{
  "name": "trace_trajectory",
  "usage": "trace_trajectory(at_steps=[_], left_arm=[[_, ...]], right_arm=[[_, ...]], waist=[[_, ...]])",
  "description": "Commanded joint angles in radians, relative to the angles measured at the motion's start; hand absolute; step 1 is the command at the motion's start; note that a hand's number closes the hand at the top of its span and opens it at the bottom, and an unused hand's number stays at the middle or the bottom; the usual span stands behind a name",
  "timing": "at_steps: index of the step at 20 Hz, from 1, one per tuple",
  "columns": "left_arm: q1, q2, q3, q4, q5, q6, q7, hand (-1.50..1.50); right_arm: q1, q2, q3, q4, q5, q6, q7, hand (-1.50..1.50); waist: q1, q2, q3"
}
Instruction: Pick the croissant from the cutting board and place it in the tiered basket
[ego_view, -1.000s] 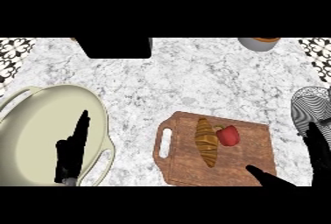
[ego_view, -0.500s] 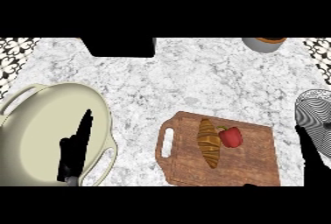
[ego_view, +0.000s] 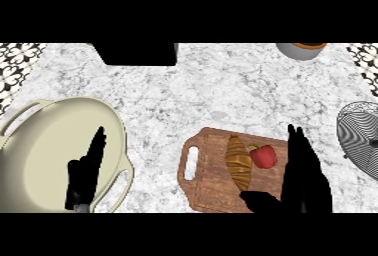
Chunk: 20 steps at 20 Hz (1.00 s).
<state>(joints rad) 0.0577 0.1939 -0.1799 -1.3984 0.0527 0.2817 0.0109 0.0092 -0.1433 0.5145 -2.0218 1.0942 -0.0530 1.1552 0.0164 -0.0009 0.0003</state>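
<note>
A golden-brown croissant lies lengthwise on a wooden cutting board, with a red pepper just to its right. My right hand is open, its straight fingers pointing up over the board's right side beside the pepper; its thumb sits below the croissant without touching it. The wire tiered basket shows at the right edge, partly cut off. My left hand rests open, fingers up, over the cream pot at the left.
A large cream pot with handles fills the lower left. A black box sits at the top centre, and a grey bowl at the top right. Marble counter lies between them.
My right hand has risen from the lower right corner onto the board's right side, fingers now beside the pepper. The view has shifted slightly. The left hand holds still.
</note>
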Motion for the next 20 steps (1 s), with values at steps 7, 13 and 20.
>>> trace_trajectory(at_steps=[7, 13, 20], left_arm=[[0.004, 0.028, 0.025, 0.017, 0.014, -0.041, 0.009, 0.0], [0.017, -0.021, -0.008, -0.001, -0.019, -0.005, 0.017, 0.0], [-0.021, -0.002, 0.016, 0.003, -0.012, -0.019, 0.05, 0.0]], right_arm=[[-0.103, 0.141, 0.003, 0.186, 0.045, 0.214, 0.233, -1.5], [-0.168, 0.142, 0.022, 0.268, -0.008, 0.134, 0.241, -1.5], [-0.215, 0.143, 0.001, 0.398, -0.091, 0.21, 0.29, -1.5]], waist=[[-0.008, 0.002, -0.002], [-0.01, 0.001, 0.0], [-0.007, 0.004, -0.001]])
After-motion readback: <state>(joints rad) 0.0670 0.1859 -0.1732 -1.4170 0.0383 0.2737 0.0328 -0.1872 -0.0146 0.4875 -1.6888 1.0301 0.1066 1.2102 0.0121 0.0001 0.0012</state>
